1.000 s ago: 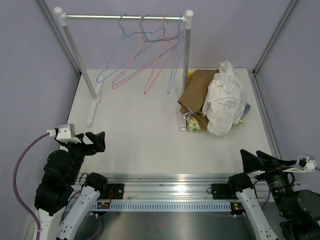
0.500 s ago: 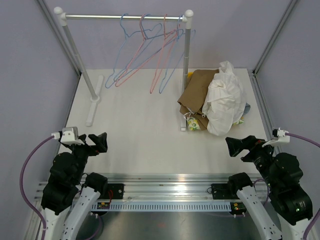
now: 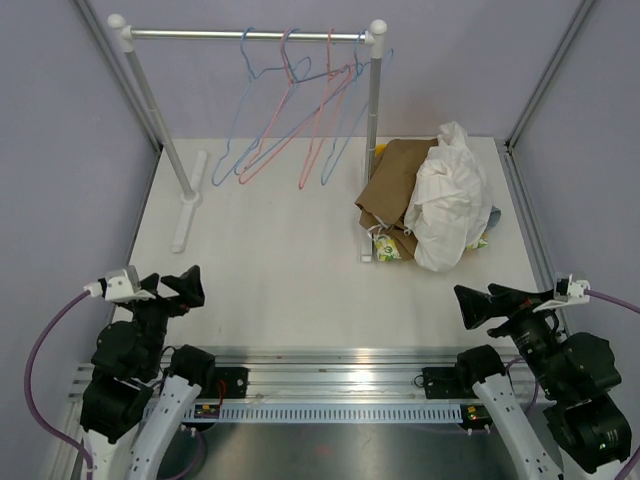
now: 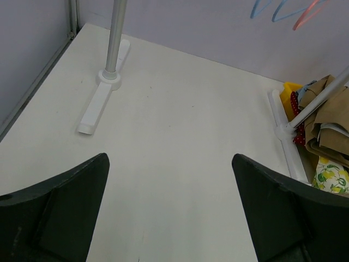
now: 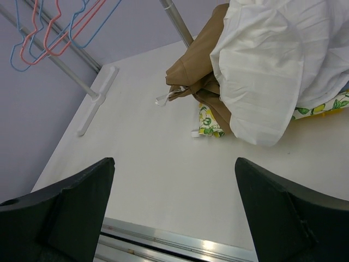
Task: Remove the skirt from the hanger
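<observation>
Several blue and pink wire hangers [image 3: 300, 120] hang bare on the rack rail [image 3: 245, 35]; no garment hangs on any of them. A pile of clothes lies at the back right by the rack's right post: a white garment [image 3: 447, 195] over a brown one [image 3: 392, 180], with a lemon-print cloth [image 3: 385, 247] at its foot. I cannot tell which is the skirt. My left gripper [image 3: 185, 290] is open and empty above the near left of the table [image 4: 169, 159]. My right gripper [image 3: 490, 303] is open and empty at the near right [image 5: 175, 161].
The rack's left post stands on a white foot [image 3: 188, 200], which also shows in the left wrist view [image 4: 101, 93]. The right post's foot [image 4: 289, 147] runs beside the pile. A metal rail [image 3: 340, 385] edges the table's near side. Frame posts stand at the corners.
The hangers have swung on the rail. My right gripper has moved inward over the table's near right. My left gripper has drawn back slightly to the left. Both stay open and empty.
</observation>
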`<state>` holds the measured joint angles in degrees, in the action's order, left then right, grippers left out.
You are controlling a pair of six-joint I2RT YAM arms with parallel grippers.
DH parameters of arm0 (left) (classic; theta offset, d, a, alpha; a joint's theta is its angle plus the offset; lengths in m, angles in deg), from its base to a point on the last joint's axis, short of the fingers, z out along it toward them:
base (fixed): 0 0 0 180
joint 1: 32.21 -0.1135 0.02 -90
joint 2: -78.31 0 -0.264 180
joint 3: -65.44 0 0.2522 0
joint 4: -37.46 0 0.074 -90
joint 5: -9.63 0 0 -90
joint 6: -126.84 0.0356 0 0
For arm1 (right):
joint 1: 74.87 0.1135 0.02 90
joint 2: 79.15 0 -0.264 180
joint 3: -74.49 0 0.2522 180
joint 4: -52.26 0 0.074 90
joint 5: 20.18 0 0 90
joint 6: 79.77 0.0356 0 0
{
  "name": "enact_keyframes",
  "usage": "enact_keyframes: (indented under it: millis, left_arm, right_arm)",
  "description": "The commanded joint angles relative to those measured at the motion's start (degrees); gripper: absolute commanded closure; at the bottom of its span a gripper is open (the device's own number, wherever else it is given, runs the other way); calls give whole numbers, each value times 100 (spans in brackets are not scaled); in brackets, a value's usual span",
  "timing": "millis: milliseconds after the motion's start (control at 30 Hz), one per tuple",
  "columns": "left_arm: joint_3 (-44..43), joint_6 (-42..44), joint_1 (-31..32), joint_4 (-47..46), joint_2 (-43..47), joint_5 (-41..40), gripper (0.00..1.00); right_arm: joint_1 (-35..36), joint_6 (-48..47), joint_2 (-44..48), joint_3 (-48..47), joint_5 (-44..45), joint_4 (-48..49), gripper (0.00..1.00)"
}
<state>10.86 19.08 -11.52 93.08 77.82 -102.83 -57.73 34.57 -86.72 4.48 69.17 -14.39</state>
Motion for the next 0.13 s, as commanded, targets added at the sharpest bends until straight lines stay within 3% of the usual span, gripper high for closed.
enact_keyframes:
  millis: [0,67,100]
  left_arm:
    - [118,149,-3,-468,-406,119,1]
    - [118,395,-3,-705,-959,-108,1]
    - [92,361,-3,-750,-1188,-649,1]
  right_arm:
    - [26,-131,194,26,-102,305,0]
    - [34,-192,256,18,-181,314,1]
    - [34,-210,265,9,-251,305,1]
